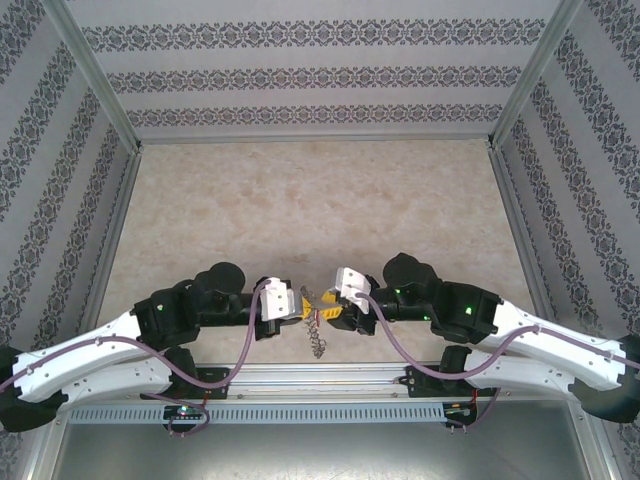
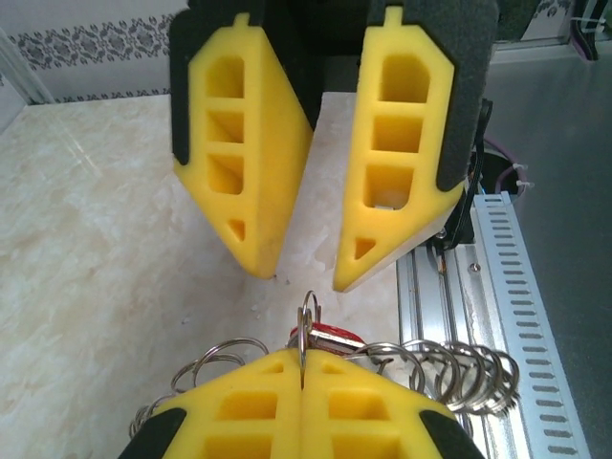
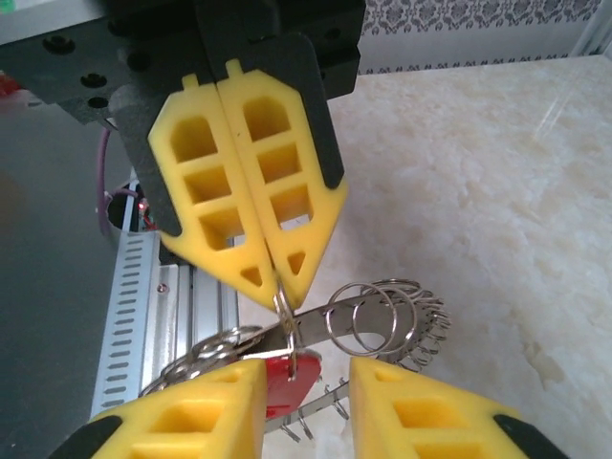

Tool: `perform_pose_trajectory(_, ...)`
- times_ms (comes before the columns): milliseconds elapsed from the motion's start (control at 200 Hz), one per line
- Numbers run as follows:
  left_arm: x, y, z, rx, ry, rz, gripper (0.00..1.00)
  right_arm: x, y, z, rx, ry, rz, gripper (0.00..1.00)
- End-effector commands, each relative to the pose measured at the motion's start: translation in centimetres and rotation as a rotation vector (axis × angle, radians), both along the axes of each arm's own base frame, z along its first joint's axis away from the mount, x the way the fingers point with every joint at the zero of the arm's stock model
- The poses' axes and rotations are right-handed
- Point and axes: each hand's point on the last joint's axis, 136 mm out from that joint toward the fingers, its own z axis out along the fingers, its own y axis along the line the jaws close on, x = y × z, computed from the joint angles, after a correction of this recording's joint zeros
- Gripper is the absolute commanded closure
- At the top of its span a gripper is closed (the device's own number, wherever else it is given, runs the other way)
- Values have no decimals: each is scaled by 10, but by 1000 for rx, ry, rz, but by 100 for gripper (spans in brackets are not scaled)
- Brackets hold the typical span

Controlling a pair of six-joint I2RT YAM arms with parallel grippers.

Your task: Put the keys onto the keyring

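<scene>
My left gripper [image 2: 302,359] is shut on a thin ring of the keyring [image 2: 307,316], whose many silvery loops fan out to both sides [image 2: 459,368]. Seen from above, the keyring [image 1: 317,342] dangles as a short chain between the two grippers near the table's front edge. The red-headed key [image 3: 292,378] hangs just under the pinched ring and lies between the fingers of my right gripper [image 3: 306,368], which stands open. In the left wrist view the right gripper [image 2: 304,275] faces mine, jaws apart. From above, the left gripper [image 1: 298,304] and the right gripper [image 1: 327,308] nearly meet.
The beige marble-pattern table [image 1: 320,200] stretches away behind the grippers, enclosed by patterned walls [image 1: 300,75]. A slotted aluminium rail [image 2: 507,287] runs along the near edge right below the keyring. Purple cables [image 1: 385,340] loop off both arms.
</scene>
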Motion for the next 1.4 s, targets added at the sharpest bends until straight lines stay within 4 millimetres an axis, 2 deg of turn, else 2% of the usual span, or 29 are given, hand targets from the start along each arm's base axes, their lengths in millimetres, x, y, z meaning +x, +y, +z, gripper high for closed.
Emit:
perform_pose_trajectory(0,-3,-5,32,-133,-35,-14,100,-7,0,12,78,10,16,68)
perform_pose_trajectory(285,-10,-3,40,-170,-46,-44,100,-11,-8,19,130,32,17,68)
perform_pose_trajectory(600,-11,-4,39,-176,-42,-51,100,-20,0,30,185,50,80,67)
perform_pose_trajectory(819,-11,-4,39,-175,-40,-52,100,-18,8,30,186,53,95,77)
perform_pose_trajectory(1024,-11,-4,40,-178,-46,-51,100,-14,7,26,180,58,76,94)
perform_pose_trajectory(1209,-9,2,50,-222,-94,-30,100,-7,4,20,161,77,41,100)
perform_pose_trajectory(1394,-12,2,53,-228,-91,-44,100,3,6,16,147,110,16,100)
